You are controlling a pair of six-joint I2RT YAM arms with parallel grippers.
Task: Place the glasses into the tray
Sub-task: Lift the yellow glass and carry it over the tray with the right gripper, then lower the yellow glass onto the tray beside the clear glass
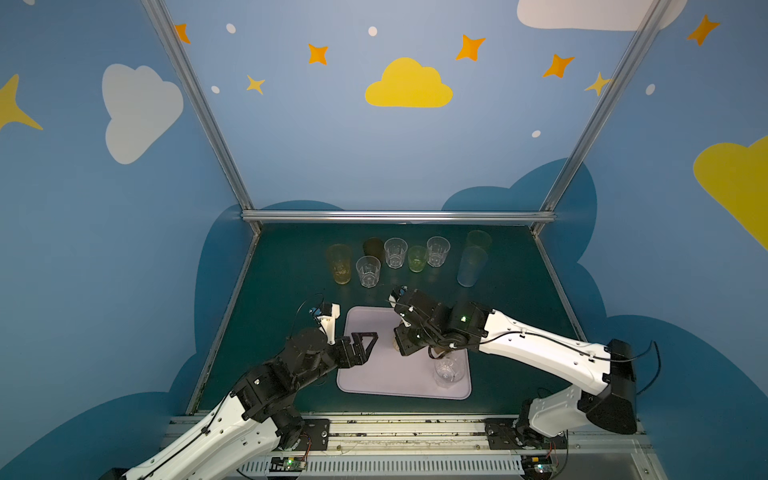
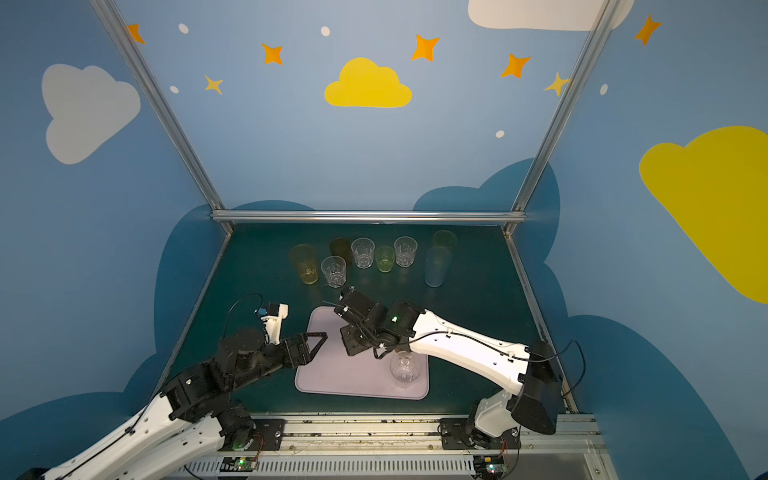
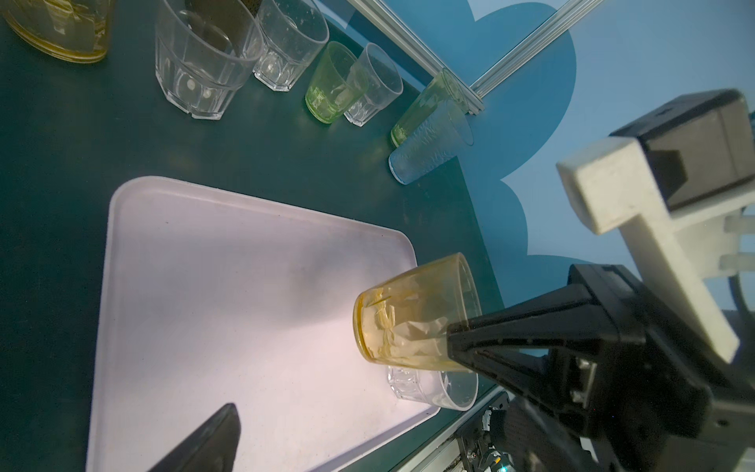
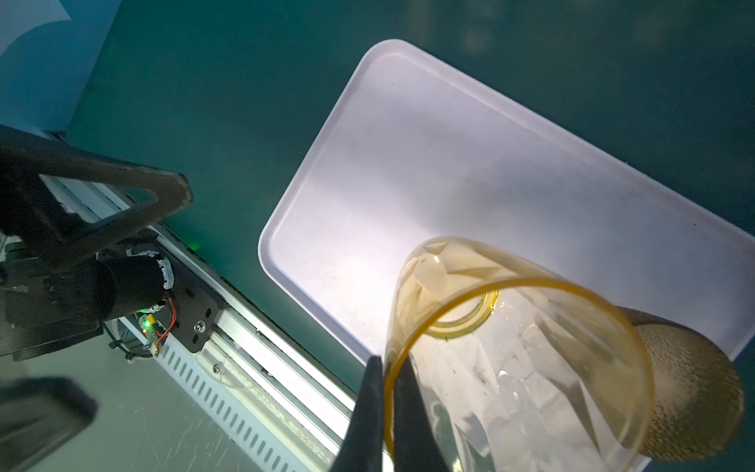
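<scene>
glasses stand in a loose row at 12 o'clock on the green table (image 1: pixel 519 282) in both top views: tall yellow glass (image 1: pixel 340 264), brown glass (image 1: pixel 372 247), short green glass (image 1: pixel 417 258), pale blue glass (image 1: pixel 471 266), with clear ones between. tray (image 1: pixel 374 374) lies at 6 o'clock, a clear glass (image 1: pixel 449 370) upright in its 4 o'clock corner. left gripper (image 1: pixel 368 345) hangs over the tray's 9 o'clock edge, fingers spread wide, empty.

left wrist view: amber glass (image 3: pixel 412 314) is tilted over the tray, just beside the clear glass, held by the right gripper (image 3: pixel 451 341).

right wrist view: right gripper (image 4: pixel 388 408) is pinched onto the amber rim, one finger inside, one outside.
</scene>
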